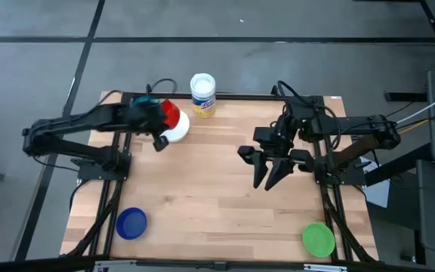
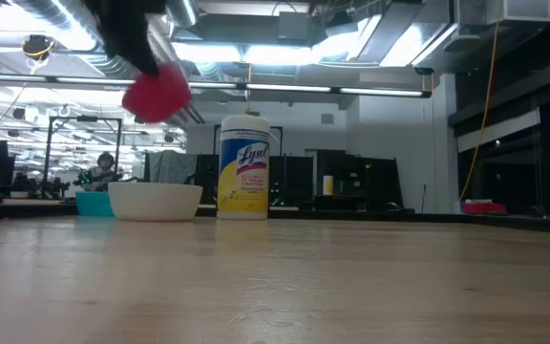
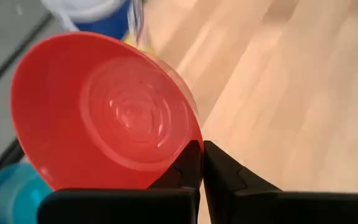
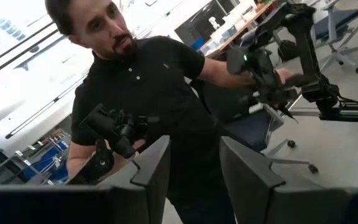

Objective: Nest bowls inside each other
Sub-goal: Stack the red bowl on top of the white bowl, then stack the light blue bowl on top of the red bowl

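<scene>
My left gripper [image 3: 202,158] is shut on a red bowl [image 3: 104,112], which hangs in the air [image 2: 158,93] over the far left of the table. Just below it, a white bowl [image 1: 177,132] stands on its base on the table [image 1: 217,204]. A teal bowl [image 2: 94,203] sits beyond the white one. On the near left lies a dark blue bowl [image 1: 131,223], on the near right a green bowl [image 1: 318,238]. My right gripper [image 1: 270,172] hovers open over the table's right half with nothing between its fingers. My left gripper pinches the red bowl's rim [image 3: 191,140] between its two fingers. The bowl is lifted clear of the table and tipped on its side, its hollow facing back toward the wrist. It hangs above the white bowl [image 2: 156,201] without touching it.
A tall white wipes container [image 1: 202,94] with a blue and yellow label stands at the far edge, right of the white bowl. The middle of the table is bare wood. A person in a black shirt [image 4: 148,93] stands on the near side of the table, holding other grippers.
</scene>
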Robot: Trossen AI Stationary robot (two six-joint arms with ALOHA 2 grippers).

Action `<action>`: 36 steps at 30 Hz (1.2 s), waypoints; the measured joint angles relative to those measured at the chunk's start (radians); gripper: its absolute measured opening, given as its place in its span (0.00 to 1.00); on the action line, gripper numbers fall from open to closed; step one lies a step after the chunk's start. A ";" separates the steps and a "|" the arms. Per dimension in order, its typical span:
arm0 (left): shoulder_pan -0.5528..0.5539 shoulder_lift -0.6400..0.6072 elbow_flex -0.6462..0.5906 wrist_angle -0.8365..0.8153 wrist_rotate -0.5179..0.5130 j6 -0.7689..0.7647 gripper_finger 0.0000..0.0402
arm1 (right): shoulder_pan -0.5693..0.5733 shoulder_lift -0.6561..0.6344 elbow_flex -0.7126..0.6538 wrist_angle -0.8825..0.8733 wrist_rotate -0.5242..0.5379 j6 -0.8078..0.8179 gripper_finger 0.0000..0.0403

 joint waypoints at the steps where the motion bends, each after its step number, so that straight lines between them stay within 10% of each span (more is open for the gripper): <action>1: 0.022 0.042 0.000 -0.009 0.017 0.019 0.00 | 0.000 -0.002 0.000 0.000 0.000 0.000 0.36; 24: 0.309 0.484 0.000 0.009 0.246 0.335 0.01 | 0.051 -0.092 0.000 -0.006 0.062 -0.035 0.36; 36: 0.384 0.473 0.000 0.105 0.378 0.315 0.27 | 0.066 -0.092 0.000 -0.003 0.111 -0.056 0.39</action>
